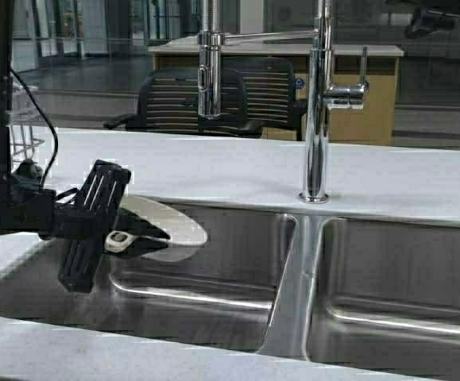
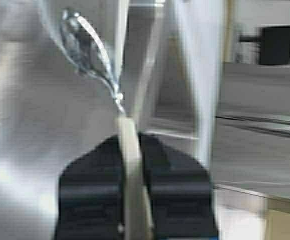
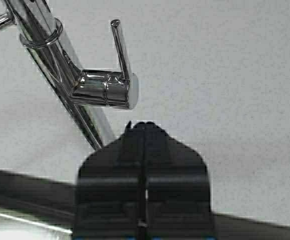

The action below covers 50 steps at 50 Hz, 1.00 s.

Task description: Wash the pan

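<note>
- Nearest the camera in the high view is the front lip of the countertop (image 1: pixel 134 349), running across below the double sink (image 1: pixel 293 302).
- The left gripper (image 1: pixel 106 238) sits over the left basin, near the counter's left edge, its fingers clamped on the stubby handle of the pan (image 1: pixel 170 226). The left wrist view shows that handle as a cream strip pinched between the two dark pads (image 2: pixel 170 190).
- The pan is held in the air above the left basin, touching nothing else. Its long axis runs from the handle in the gripper out towards the divider between the basins, with the round body on the far side of the fingers.
- The faucet (image 1: pixel 317 111) stands at the sink's back rim, behind the divider; its spray head (image 1: pixel 209 71) hangs above and just behind the pan.
- The right gripper (image 3: pixel 145 131), fingers pressed together on nothing, points at the faucet lever (image 3: pixel 119 55) from close by, so the right arm is plainly the nearer one for turning on the water.
</note>
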Tool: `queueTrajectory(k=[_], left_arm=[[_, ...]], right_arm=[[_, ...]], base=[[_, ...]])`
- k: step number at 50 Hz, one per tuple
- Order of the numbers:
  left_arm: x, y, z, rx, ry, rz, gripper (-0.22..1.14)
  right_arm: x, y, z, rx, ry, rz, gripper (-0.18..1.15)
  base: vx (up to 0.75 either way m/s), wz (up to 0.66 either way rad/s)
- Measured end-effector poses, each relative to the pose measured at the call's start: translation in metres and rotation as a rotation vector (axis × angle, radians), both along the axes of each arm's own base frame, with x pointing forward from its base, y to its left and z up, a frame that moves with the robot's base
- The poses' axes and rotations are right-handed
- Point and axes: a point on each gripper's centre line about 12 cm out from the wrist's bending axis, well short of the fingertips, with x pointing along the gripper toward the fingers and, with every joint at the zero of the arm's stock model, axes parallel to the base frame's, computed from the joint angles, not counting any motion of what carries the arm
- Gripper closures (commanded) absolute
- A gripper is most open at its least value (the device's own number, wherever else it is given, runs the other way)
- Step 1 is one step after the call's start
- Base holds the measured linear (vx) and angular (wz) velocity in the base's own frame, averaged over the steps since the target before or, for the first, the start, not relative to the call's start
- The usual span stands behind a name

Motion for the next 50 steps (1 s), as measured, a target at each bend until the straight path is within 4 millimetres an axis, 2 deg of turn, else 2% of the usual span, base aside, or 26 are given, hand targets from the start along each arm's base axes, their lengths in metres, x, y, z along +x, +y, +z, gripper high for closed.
queueTrajectory(k=[9,14,19,25,31,37,42,47,50], left_arm=[[0.004,0.012,0.007,0.354,0.116,-0.064,0.88],[0.015,0.021,0.02,0.609,0.123,-0.143,0.88],[0.033,0.026,0.046,0.857,0.116,-0.226,0.88],[0.045,0.023,0.091,1.082,0.104,-0.312,0.88],[0.049,0.014,0.133,1.191,0.036,-0.352,0.88],[0.047,0.016,0.159,1.245,0.0,-0.359,0.88],[0.042,0.016,0.166,1.26,-0.014,-0.369,0.88],[0.033,0.002,0.167,1.284,-0.073,-0.442,0.88],[0.027,-0.006,0.161,1.311,-0.095,-0.501,0.88]], right_arm=[[-0.001,0.005,0.0,-0.001,-0.003,0.015,0.9],[-0.001,0.005,0.0,-0.003,-0.005,0.015,0.9],[-0.001,0.005,0.001,0.001,-0.014,0.014,0.9],[0.0,0.007,0.002,0.005,-0.023,0.018,0.9],[0.0,0.008,0.003,0.011,-0.031,0.019,0.9],[0.0,0.009,0.004,0.013,-0.034,0.021,0.9],[0.0,0.009,0.003,0.014,-0.034,0.02,0.9],[0.0,0.01,0.004,0.014,-0.037,0.023,0.9],[0.0,0.011,0.003,0.013,-0.034,0.027,0.9]], base=[[0.0,0.0],[0.0,0.0],[0.0,0.01],[0.0,0.0],[0.0,0.0],[0.0,0.0],[0.0,0.0],[0.0,0.0],[0.0,0.0]])
